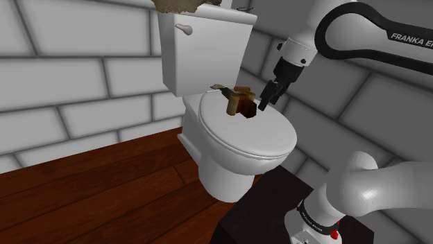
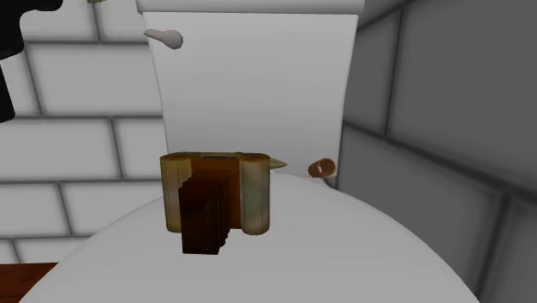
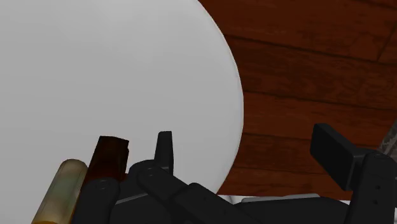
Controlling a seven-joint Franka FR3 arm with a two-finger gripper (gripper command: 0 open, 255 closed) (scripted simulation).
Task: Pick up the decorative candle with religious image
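- Candle [image 2: 256,198]: tan body w/ a dark brown block [image 2: 206,215] tight against its front. It sits on the white toilet lid [image 1: 236,138], toward the back, near the tank [image 1: 201,48].
- Handling, prob.: stiff, light-ish, smooth sides so a bit slippery. Material unclear; may be brittle if wax or glass. Could tip or slide on the lid if nudged.
- Best hold, I'd say: across the tan body abt mid-way, fingers on opp. sides, clear of the block.
- Hand [image 1: 266,102]: open wide, holding nothing. Low over the lid, just beside the candle on the shoulder view's right.
- Wrist view: candle lies outside the gap, next to one finger [image 3: 164,149]. The gap looks onto lid & wood floor [image 3: 305,76].
- Arm [image 1: 361,35]: comes in from the shoulder view's upper right, wrist angled down toward the candle.
- Needs a sideways shift to centre on the candle before closing.
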